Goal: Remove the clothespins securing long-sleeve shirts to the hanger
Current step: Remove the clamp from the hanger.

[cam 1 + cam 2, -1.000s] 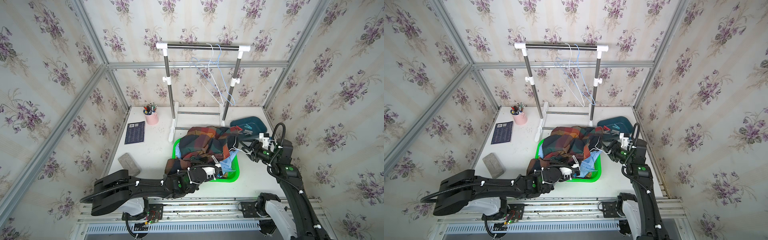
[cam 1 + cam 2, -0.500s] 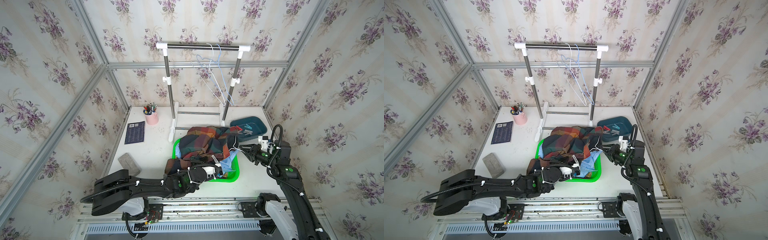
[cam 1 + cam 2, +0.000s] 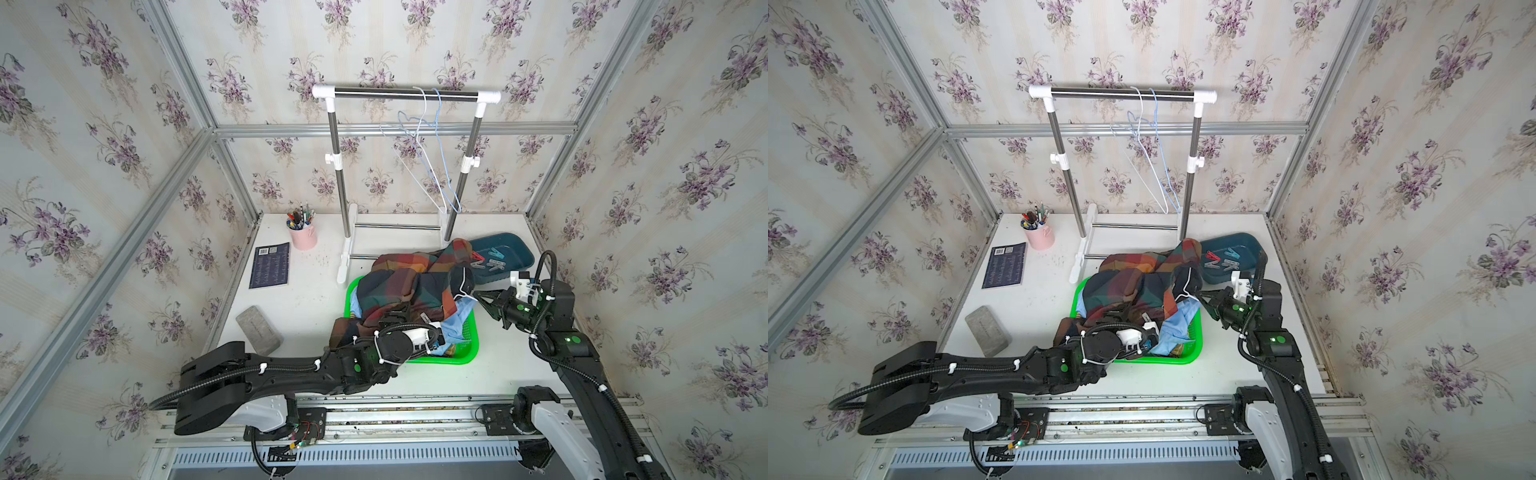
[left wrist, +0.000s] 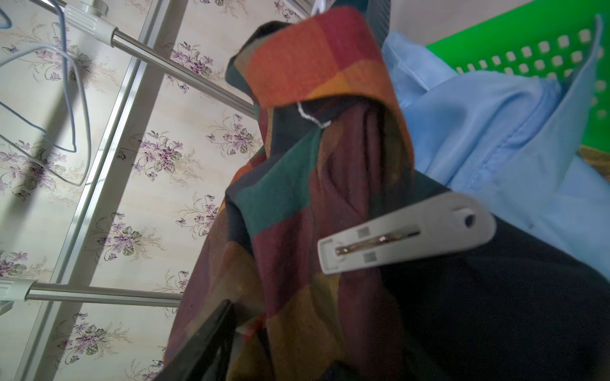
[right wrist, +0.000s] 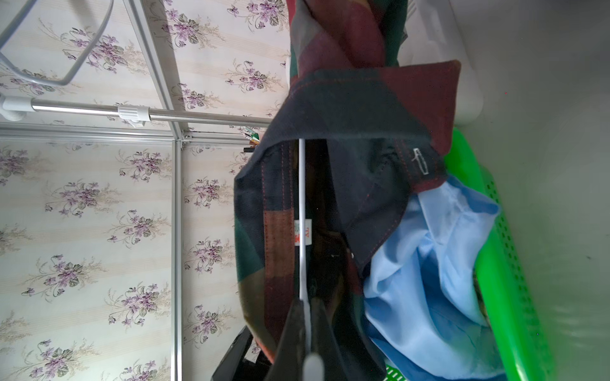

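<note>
In both top views, the plaid shirt [image 3: 407, 286] [image 3: 1133, 286] is heaped over a blue shirt [image 3: 463, 312] in the green basket [image 3: 473, 345]. Clothespins [image 3: 492, 262] lie in the teal tray [image 3: 519, 251]. The left gripper [image 3: 397, 320] sits at the heap's front, and the right gripper [image 3: 477, 295] at its tray side.

Left wrist view: a grey clothespin [image 4: 406, 237] lies against the plaid shirt. The left jaws stand parted, with one finger [image 4: 208, 339] clear of the pin.

Right wrist view: the right jaws are clenched on the white hanger [image 5: 302, 214], whose wire runs into the plaid collar.
</note>
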Controlling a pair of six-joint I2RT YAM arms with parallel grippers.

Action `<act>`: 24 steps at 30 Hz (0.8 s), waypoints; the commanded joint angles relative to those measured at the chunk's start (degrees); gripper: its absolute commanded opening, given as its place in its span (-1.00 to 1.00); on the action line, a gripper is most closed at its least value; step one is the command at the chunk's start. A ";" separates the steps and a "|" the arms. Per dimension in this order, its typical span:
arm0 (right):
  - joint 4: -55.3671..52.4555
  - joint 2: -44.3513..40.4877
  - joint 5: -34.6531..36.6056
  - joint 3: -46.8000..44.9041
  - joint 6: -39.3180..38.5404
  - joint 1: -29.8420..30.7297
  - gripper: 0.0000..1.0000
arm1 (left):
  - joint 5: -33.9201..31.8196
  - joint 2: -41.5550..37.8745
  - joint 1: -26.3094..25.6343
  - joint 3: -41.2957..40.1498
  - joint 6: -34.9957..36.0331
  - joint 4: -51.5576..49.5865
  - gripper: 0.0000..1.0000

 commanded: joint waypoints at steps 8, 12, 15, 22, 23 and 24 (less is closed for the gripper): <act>5.55 4.38 9.82 3.32 7.86 5.82 -1.00 | 3.76 -12.28 -2.64 -0.20 -5.38 -10.05 0.79; 5.70 5.22 12.07 4.82 10.15 7.11 -1.00 | 3.24 -11.43 -3.19 -0.11 -6.23 -8.58 0.79; 4.93 5.85 13.71 6.71 10.73 8.26 -1.00 | 0.32 -7.35 -4.05 0.60 -6.94 -4.80 0.79; 5.17 6.90 14.08 7.93 11.57 8.96 -1.00 | -6.57 3.19 -4.96 3.55 -4.96 7.45 0.74; 5.20 6.97 14.11 8.02 11.57 9.00 -1.00 | -8.10 4.84 -5.05 4.06 -3.86 9.59 0.73; 5.28 6.90 14.05 7.96 11.70 8.99 -1.00 | -9.73 6.50 -5.14 4.55 -2.60 12.07 0.72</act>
